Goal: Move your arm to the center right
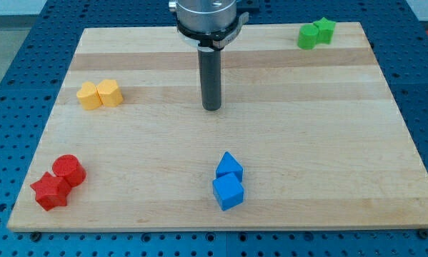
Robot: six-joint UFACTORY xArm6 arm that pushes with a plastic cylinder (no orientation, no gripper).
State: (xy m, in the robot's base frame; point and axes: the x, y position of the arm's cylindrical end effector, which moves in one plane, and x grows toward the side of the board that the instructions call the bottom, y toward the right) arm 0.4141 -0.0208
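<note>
My tip (211,108) stands on the wooden board (306,143) a little above its middle, apart from all blocks. Two blue blocks lie below it near the view's bottom: a blue cube (229,192) and a blue pointed block (229,168) touching it. Two yellow blocks, a hexagonal one (90,96) and another one (110,93), sit side by side at the view's left. A red cylinder (69,170) and a red star-shaped block (50,191) sit at the bottom left. Two green blocks (316,33) sit at the top right.
The board lies on a blue perforated table (13,107). The arm's grey mount (206,18) hangs over the board's top edge at the middle.
</note>
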